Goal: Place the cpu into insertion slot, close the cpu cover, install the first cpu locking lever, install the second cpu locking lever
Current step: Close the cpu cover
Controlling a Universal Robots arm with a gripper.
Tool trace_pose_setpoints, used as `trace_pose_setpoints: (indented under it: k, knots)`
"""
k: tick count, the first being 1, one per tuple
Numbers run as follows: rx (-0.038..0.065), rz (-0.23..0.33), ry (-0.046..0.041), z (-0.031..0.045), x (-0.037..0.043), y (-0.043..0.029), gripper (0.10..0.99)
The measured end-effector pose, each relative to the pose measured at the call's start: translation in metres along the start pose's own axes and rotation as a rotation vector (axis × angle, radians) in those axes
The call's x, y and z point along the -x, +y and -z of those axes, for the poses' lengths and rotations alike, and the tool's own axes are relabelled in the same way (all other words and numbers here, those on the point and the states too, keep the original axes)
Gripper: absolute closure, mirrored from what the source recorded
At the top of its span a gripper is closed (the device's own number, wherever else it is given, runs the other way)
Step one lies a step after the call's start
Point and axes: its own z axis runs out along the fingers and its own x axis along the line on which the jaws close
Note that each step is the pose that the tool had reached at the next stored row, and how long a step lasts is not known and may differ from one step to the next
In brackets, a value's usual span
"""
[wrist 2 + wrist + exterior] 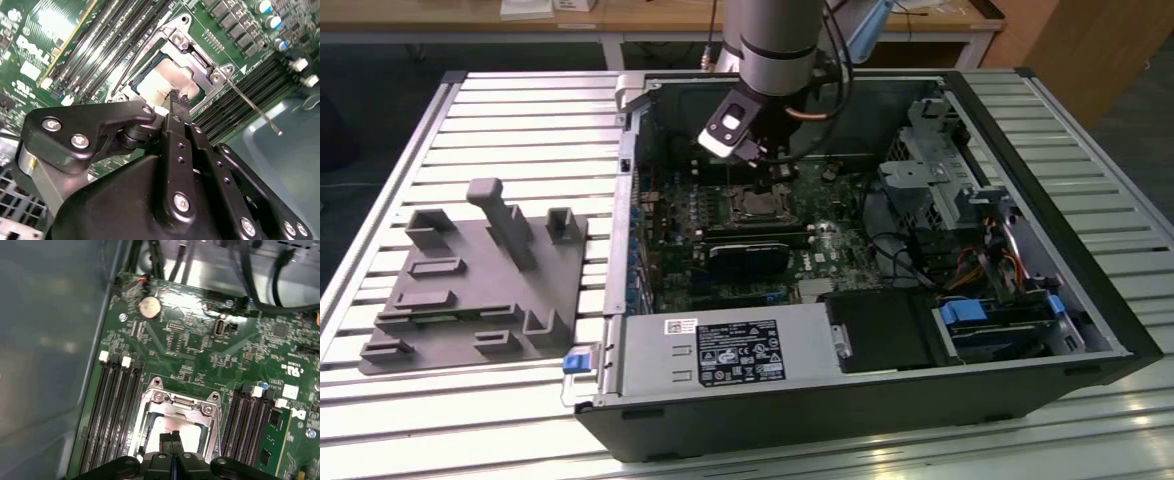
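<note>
One arm reaches into one open computer case (pixel 1014 330), which lies on a slatted table (pixel 520 120) beside one grey fixture tray (pixel 467 290). On the green motherboard (pixel 200 345) there is one insertion slot (pixel 736 212) between two banks of long black memory slots (pixel 117 410), with a single coin cell (pixel 149 306) farther up the board. One cpu (pixel 162 82) sits in the slot, a flat square with a pale silvery top that catches the light. One cpu cover (pixel 197 52), a thin grey metal frame with screw heads at its corners, lies down around the cpu so that the metal top shows through the window. One thin locking lever (pixel 252 107) sticks out sideways from the frame's corner over the memory slots. In both wrist views the gripper (pixel 178 99) has its two narrow black fingers (pixel 167 437) pressed together with nothing between them, the tips over the cpu's top near one edge.
</note>
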Motion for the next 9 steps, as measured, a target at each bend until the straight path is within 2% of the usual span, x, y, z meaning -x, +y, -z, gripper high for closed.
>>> trace_pose_setpoints:
  k: [9]
  knots:
    - [-0.008, 0.162, 0.0041, -0.0002, 0.0, 0.0, 0.98]
